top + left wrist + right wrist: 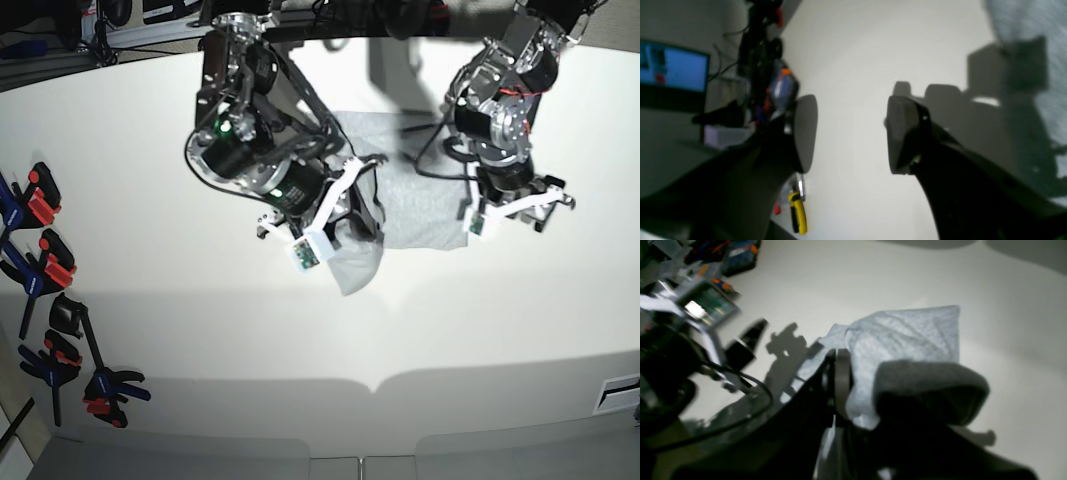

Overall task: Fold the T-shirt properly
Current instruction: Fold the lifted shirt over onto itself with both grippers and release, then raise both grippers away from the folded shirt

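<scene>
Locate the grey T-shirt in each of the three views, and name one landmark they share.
Left wrist: light heather-grey cotton T-shirt at the upper right edge, blurred.
Right wrist: centre, a fold pinched in the right gripper.
Base: centre, between the arms.
Shared landmark: the white table.

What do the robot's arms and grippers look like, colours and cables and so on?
Both arms are black and silver metal with black cables looping along them. The left gripper has black fingers faced with flat dark grey pads. The right gripper also looks black with grey pads. Each wrist carries a white bracket, and the right one holds a small green circuit board.
</scene>
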Controlling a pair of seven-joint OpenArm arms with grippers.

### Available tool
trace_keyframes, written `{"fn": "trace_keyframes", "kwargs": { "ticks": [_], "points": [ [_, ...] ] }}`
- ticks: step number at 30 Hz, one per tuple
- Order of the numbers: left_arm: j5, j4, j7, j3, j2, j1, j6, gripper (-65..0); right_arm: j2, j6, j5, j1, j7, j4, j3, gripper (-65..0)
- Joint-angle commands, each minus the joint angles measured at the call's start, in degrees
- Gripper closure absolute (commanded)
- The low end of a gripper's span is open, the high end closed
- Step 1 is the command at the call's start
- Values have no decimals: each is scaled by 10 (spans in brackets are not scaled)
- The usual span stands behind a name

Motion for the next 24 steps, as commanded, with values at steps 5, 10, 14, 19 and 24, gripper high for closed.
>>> {"fn": "trace_keyframes", "kwargs": {
  "ticks": [5, 10, 14, 19, 24],
  "points": [
    [58, 10, 1, -37, -4, -8, 51, -309, -4, 4, 3, 10, 78, -71, -27, 0],
    [59, 10, 9, -39, -4, -8, 53, -309, -4, 4, 4, 13, 123, -137, -82, -60],
    [59, 10, 9, -39, -4, -8, 53, -309, -4, 4, 4, 13, 220, -164, -145, -198],
    [62, 10, 9, -39, -4, -8, 52, -309, -4, 4, 6, 17, 282, -172, -226, -207],
    [66, 10, 9, -39, -30, -8, 53, -309, -4, 4, 0, 42, 281, -171, -256, -207]
  ]
}}
